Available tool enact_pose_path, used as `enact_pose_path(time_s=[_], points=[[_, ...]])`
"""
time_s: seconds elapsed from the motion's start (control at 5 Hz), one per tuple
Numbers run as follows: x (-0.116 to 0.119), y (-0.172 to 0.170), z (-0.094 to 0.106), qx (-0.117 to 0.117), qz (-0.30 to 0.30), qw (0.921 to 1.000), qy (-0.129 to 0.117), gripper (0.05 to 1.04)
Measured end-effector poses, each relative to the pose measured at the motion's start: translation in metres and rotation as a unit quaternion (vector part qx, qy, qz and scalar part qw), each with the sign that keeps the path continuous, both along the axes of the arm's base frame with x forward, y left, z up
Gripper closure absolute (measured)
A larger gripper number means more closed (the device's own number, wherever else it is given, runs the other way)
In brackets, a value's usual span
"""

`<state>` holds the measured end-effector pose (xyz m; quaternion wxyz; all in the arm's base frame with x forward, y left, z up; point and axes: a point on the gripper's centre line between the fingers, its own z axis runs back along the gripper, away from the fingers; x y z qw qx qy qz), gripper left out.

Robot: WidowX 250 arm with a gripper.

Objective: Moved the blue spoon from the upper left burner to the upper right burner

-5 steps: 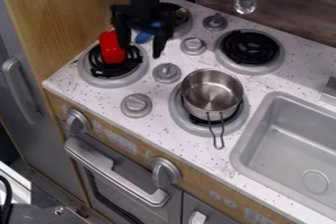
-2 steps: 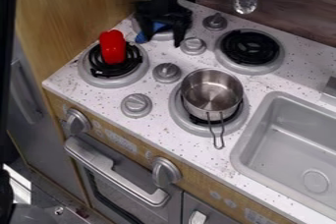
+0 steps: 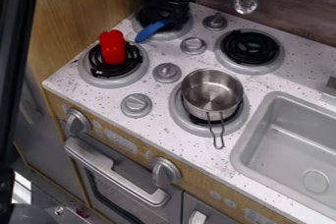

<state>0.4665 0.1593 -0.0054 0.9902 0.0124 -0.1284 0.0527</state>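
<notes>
At three o'clock from the centre of the view, a metal saucepan (image 3: 203, 101) sits on a burner (image 3: 175, 113); its interior shows bare, shiny metal, and its wire handle (image 3: 216, 133) points toward six o'clock. At four o'clock, the grey sink (image 3: 289, 144) shows a smooth basin floor with a round drain (image 3: 316, 181). At twelve o'clock, the blue spoon (image 3: 152, 30) lies at the upper left burner (image 3: 171, 36), slanted between eight and two o'clock. Its visible part is solid blue, long and narrow, with a rounded end that reaches past the burner's rim at eight o'clock; toward two o'clock it passes into the dark shape of the gripper (image 3: 165, 9), where its other end is hidden. The gripper is over that burner, near the top edge; whether it is spread, closed or pinching the spoon cannot be told. At eleven o'clock, an upright red toy (image 3: 113, 47) stands on the coils of a third burner (image 3: 89, 74). At two o'clock, the upper right burner (image 3: 276, 62) shows dark coils within a grey rim. Four knobs, including one knob (image 3: 167, 72) just above the centre, occupy the speckled counter (image 3: 154, 134).
</notes>
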Motion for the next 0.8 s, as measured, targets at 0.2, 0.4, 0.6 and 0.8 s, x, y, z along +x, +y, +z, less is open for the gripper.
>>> enact_pose_path(time_s=[0.2,0.4,0.6,0.8], points=[[-0.003,0.022,-0.007,0.032,0.0,0.9995,0.001,0.083],[-0.003,0.04,-0.009,0.04,0.014,0.9991,-0.008,0.083],[-0.006,0.047,-0.025,0.037,0.018,0.9991,0.011,0.083],[-0.006,0.048,-0.031,0.037,0.015,0.9989,0.025,0.083]])
